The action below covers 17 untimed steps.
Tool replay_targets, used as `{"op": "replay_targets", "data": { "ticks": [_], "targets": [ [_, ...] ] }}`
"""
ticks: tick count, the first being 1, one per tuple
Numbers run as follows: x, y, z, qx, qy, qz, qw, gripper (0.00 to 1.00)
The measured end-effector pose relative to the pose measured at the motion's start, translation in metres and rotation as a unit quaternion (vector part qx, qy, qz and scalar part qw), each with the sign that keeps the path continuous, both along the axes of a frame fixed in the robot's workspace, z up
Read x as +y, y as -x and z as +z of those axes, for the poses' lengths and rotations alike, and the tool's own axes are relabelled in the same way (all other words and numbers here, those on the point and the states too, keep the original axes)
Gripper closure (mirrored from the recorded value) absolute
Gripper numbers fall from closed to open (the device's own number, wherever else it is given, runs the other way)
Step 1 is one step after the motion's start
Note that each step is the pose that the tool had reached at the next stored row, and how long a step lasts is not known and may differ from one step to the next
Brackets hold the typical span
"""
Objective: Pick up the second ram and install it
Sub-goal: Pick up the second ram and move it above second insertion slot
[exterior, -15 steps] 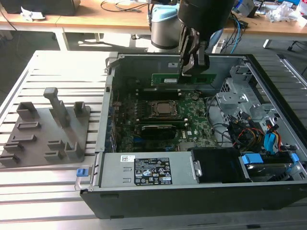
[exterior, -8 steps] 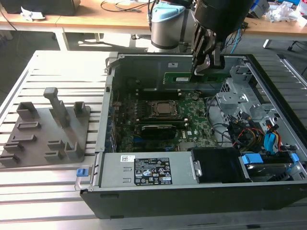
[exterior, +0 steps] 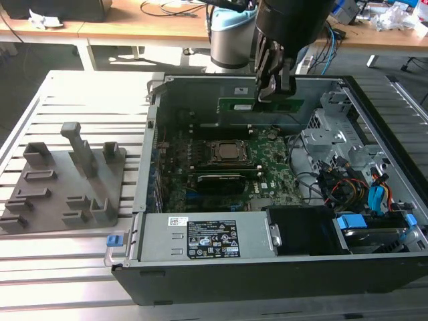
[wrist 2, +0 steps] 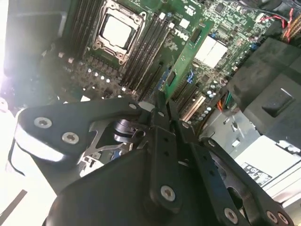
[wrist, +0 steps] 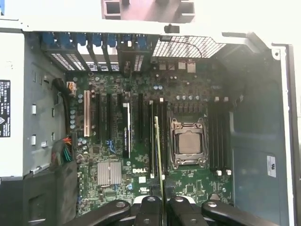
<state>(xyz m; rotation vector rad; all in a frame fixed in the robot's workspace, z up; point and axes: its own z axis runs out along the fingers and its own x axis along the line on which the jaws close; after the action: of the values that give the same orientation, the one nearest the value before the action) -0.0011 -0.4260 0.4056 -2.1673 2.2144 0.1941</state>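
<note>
The end effector (exterior: 269,92) grips the second ram (exterior: 237,105) near its middle, above the motherboard (exterior: 267,177) inside the open computer case (exterior: 267,281). Below them is the slatted bench (exterior: 80,100), and beyond them the room's wooden desks (exterior: 167,20).

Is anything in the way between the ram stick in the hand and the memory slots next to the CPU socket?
Nothing visible. The hand holds the second ram over the memory slots, with no cable across them.

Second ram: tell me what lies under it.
Under the second ram, held by the gripper, lie the memory slots beside the CPU socket; the stick hides whatever lies straight beneath.
</note>
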Motion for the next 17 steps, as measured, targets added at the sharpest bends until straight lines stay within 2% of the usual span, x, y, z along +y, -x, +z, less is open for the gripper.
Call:
{"op": "replay_targets", "data": {
  "ticks": [1,4,5,7,14,17],
  "targets": [
    [0.0035,0.000,-0.0007,0.0000,-0.0001,0.000,1.0000,0.86],
    [0.0257,0.001,-0.0042,0.0000,-0.0001,0.000,1.0000,0.86],
    [0.0295,0.001,-0.0075,0.0000,0.0000,0.000,1.0000,0.86],
    [0.0318,0.001,-0.0139,0.0000,-0.0002,0.000,1.0000,0.86],
    [0.0321,0.001,-0.0324,0.0000,-0.0001,0.000,1.0000,0.86],
    [0.0321,0.001,-0.0464,0.0001,-0.0001,0.000,1.0000,0.86]
  ]
}}
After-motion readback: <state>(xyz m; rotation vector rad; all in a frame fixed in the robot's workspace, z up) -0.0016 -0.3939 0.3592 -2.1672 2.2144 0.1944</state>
